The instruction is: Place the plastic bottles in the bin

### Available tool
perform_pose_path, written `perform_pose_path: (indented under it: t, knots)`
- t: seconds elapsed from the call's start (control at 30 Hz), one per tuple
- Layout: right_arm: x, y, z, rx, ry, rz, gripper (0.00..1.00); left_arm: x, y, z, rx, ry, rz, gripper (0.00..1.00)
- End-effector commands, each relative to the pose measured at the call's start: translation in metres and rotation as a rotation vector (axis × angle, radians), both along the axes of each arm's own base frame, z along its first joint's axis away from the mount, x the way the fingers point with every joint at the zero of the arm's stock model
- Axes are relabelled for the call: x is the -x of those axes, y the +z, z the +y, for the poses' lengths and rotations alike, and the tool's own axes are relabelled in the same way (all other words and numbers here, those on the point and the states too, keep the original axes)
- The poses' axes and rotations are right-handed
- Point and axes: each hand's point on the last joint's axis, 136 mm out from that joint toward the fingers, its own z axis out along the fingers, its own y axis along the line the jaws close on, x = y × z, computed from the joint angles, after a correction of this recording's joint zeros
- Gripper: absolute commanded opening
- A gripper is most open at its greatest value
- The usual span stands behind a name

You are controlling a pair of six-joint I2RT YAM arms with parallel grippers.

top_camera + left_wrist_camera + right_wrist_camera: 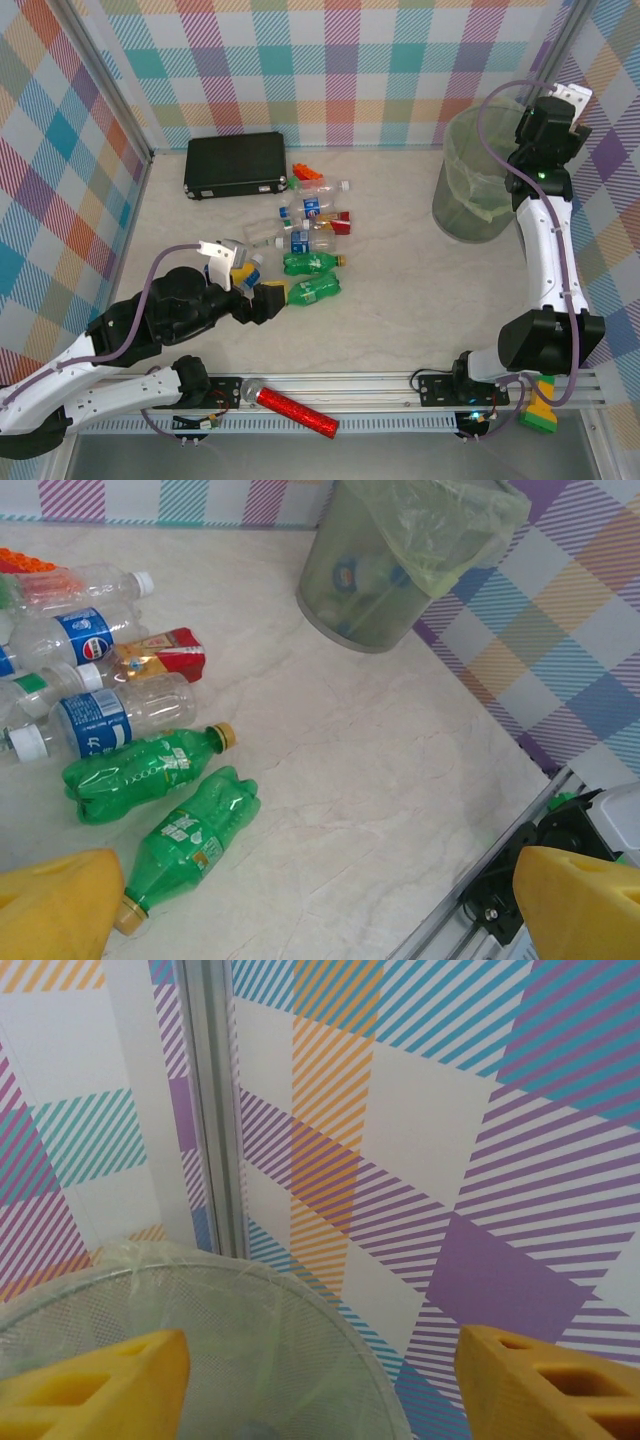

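Several plastic bottles [310, 235] lie in a cluster at mid-table. Two are green [140, 775] [190, 840]; the others are clear with blue or green labels [95, 720]. My left gripper [262, 285] hovers just left of the nearest green bottle [315, 288]. In the left wrist view this gripper [320, 910] is open over bare table, its yellow fingers [55, 905] wide apart. The bin [475, 190], lined with a pale green bag, stands at the far right. My right gripper [320, 1380] is open and empty above the bin's rim [200, 1280], near the wall.
A flat black case [235, 165] lies at the back left, with orange bricks [308, 175] beside it. A red glittery cylinder [295, 410] rests on the front rail. A red and gold packet [160, 658] sits among the bottles. Bottle shapes show through the bin's mesh [345, 575].
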Motion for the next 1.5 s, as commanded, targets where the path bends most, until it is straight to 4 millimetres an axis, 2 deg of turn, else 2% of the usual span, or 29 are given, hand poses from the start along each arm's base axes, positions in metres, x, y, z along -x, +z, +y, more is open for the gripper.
perform_pose_path:
  t: [0.0, 0.07, 0.17, 0.2, 0.23, 0.43, 0.67, 0.8, 0.9, 1.07, 1.33, 1.47]
  knots:
    - [0.012, 0.028, 0.009, -0.046, 0.042, -0.085, 0.75, 0.003, 0.008, 0.004, 0.022, 0.000, -0.002, 1.00]
    - [0.015, 0.032, 0.017, -0.084, 0.084, -0.100, 0.84, 0.003, 0.007, 0.004, 0.019, 0.002, -0.003, 1.00]
    - [0.023, 0.037, 0.031, -0.145, 0.146, -0.116, 0.88, -0.001, 0.003, 0.003, 0.009, 0.021, -0.001, 1.00]
    - [0.026, 0.038, 0.037, -0.167, 0.165, -0.121, 0.96, -0.003, 0.002, 0.003, 0.005, 0.030, -0.001, 1.00]
    - [0.029, 0.039, 0.041, -0.187, 0.183, -0.125, 0.99, -0.005, 0.000, 0.003, 0.000, 0.039, 0.001, 1.00]
    - [0.049, 0.027, 0.089, -0.316, 0.356, -0.113, 0.99, -0.021, -0.015, 0.008, -0.052, 0.152, 0.027, 1.00]
    - [0.075, -0.004, 0.161, -0.423, 0.607, -0.026, 0.99, -0.041, -0.042, 0.037, -0.172, 0.381, 0.063, 1.00]
    - [0.094, -0.022, 0.202, -0.453, 0.746, 0.032, 0.99, -0.044, -0.061, 0.048, -0.210, 0.448, 0.101, 0.99]
    - [0.109, -0.036, 0.223, -0.496, 0.820, 0.072, 0.99, -0.043, -0.077, 0.053, -0.226, 0.477, 0.139, 1.00]
    - [0.129, -0.060, 0.242, -0.555, 0.893, 0.133, 0.99, -0.037, -0.096, 0.066, -0.242, 0.530, 0.208, 1.00]
    - [0.147, -0.086, 0.266, -0.621, 0.993, 0.205, 0.99, -0.028, -0.110, 0.093, -0.242, 0.609, 0.250, 1.00]
    - [0.155, -0.097, 0.283, -0.654, 1.058, 0.246, 0.99, -0.028, -0.127, 0.093, -0.259, 0.608, 0.303, 1.00]
